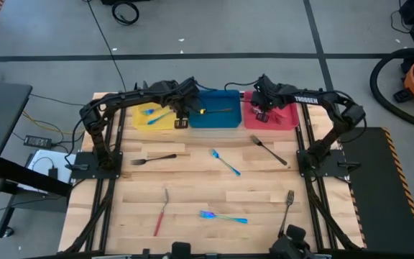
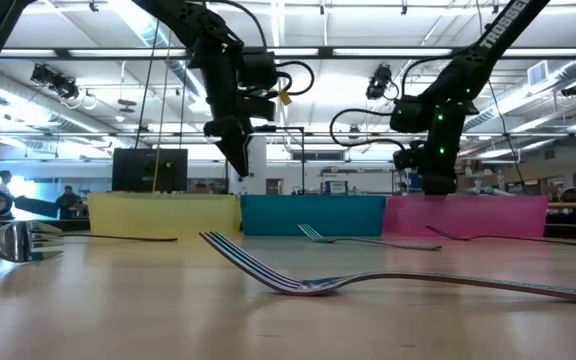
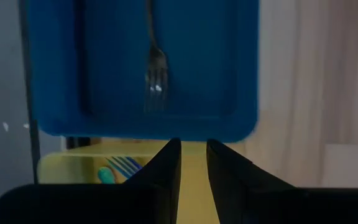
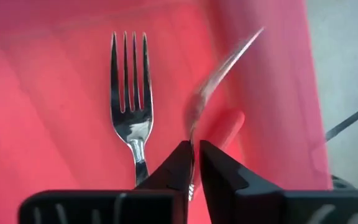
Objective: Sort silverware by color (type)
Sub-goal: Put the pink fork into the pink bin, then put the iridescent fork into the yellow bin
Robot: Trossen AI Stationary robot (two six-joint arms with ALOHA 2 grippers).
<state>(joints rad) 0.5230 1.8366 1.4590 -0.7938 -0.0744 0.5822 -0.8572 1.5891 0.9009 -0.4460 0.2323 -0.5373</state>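
At the table's far edge stand a yellow tray [image 1: 157,119], a blue tray [image 1: 215,119] and a red tray [image 1: 282,119]. My left gripper [image 3: 193,168] hangs over the border of the yellow and blue trays, narrowly open with nothing between its fingers. A grey fork [image 3: 155,68] lies in the blue tray, and blue-handled pieces [image 1: 157,113] lie in the yellow tray. My right gripper [image 4: 194,152] is low inside the red tray, opening around a blurred grey metal piece of silverware [image 4: 213,87]. Beside it a fork [image 4: 130,93] lies flat on the tray floor. My right gripper is letting go of a thin stretch [image 4: 192,142] of the metal piece between its two fingers. The fingers slant down from above into the red tray. The piece sticks out beyond the fingertips over the tray floor, tilted and blurred. What kind of piece it is, and whether its far end rests on the tray, I cannot tell.
Loose silverware lies on the wooden table: a dark fork [image 1: 153,158], a blue piece [image 1: 225,162], another dark fork [image 1: 268,150], a red-handled piece [image 1: 162,212], a blue fork [image 1: 223,216] and a dark fork [image 1: 288,205].
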